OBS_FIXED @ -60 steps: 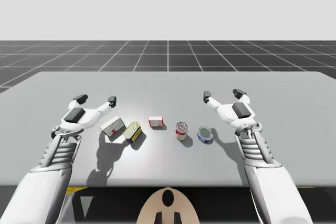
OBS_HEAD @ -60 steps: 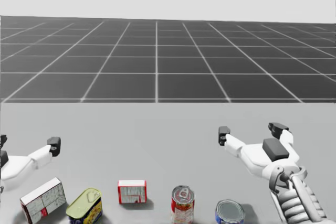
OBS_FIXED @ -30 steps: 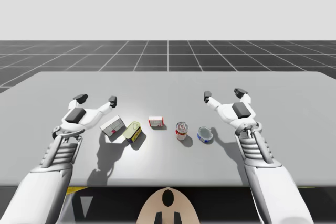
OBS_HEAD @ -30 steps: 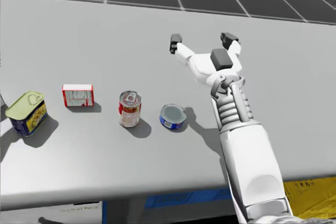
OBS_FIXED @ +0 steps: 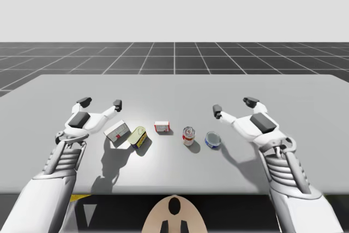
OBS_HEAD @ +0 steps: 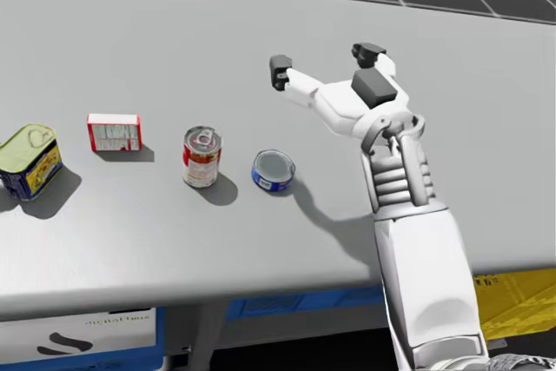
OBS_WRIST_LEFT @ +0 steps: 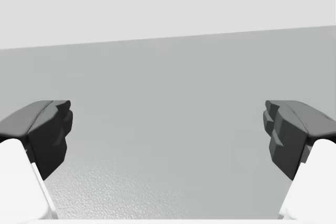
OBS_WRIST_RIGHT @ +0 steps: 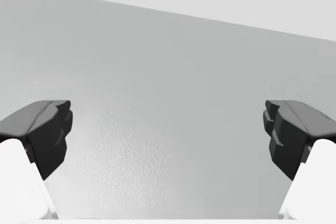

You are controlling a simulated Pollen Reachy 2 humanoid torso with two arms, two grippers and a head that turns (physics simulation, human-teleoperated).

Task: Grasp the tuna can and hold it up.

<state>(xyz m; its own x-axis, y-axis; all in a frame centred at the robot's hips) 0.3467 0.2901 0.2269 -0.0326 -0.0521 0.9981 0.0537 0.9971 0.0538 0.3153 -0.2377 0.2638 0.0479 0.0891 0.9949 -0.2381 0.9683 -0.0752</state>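
You have one grey table (OBS_FIXED: 174,88) in front of you, with two arms over it and five small goods in a row across its near half. The left gripper (OBS_FIXED: 100,103) hangs over the table just beyond the left end of the row, its two dark fingertips spread wide with nothing between them; its wrist view shows bare tabletop ahead of the left gripper (OBS_WRIST_LEFT: 168,135). The right gripper (OBS_FIXED: 233,106) is spread just as wide and is also empty, and it sits beyond and to the right of the row's right end. From left to right you can count one white box with red marks (OBS_FIXED: 115,131), one oblong yellow-topped tin (OBS_FIXED: 138,137) touching or just beside that box, one small red-and-white box (OBS_FIXED: 162,126), one upright red-and-white can (OBS_FIXED: 188,135) and one low blue tuna can (OBS_FIXED: 212,139). The tuna can stands flat on the table at the right end of the row, just beside the red-and-white can, near the right gripper but apart from its fingers.
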